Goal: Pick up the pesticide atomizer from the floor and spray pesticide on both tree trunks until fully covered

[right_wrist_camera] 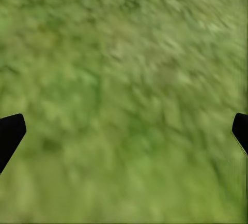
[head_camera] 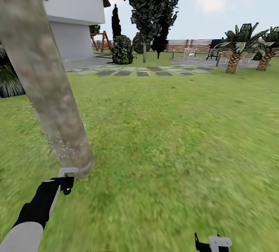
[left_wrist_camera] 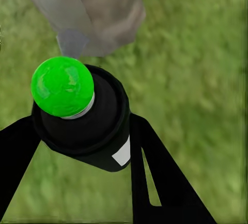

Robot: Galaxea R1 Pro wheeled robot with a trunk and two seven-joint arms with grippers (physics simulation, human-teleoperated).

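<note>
Spraying: left gripper (left_wrist_camera: 85, 146) clamped the atomizer (left_wrist_camera: 82, 115), aimed at the trunk (head_camera: 42, 77).
Coverage: few specks (head_camera: 62, 149); most bare.
Right gripper (right_wrist_camera: 124, 131): spread, empty.

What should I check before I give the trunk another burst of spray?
1. Atomizer held in left gripper: ok, a finger sits on each side of the bottle.
2. Nozzle facing the tree trunk: ok, the trunk base lies just beyond the bottle's green top in the left wrist view.
3. Pesticide on the bark: not ok, only a small patch of white specks low down; the rest looks bare.
4. Far side of the trunk covered: cannot tell, it is hidden.
5. Right gripper free: ok, open over grass, holding nothing.
6. Second tree's trunk: cannot tell from these views.
</note>
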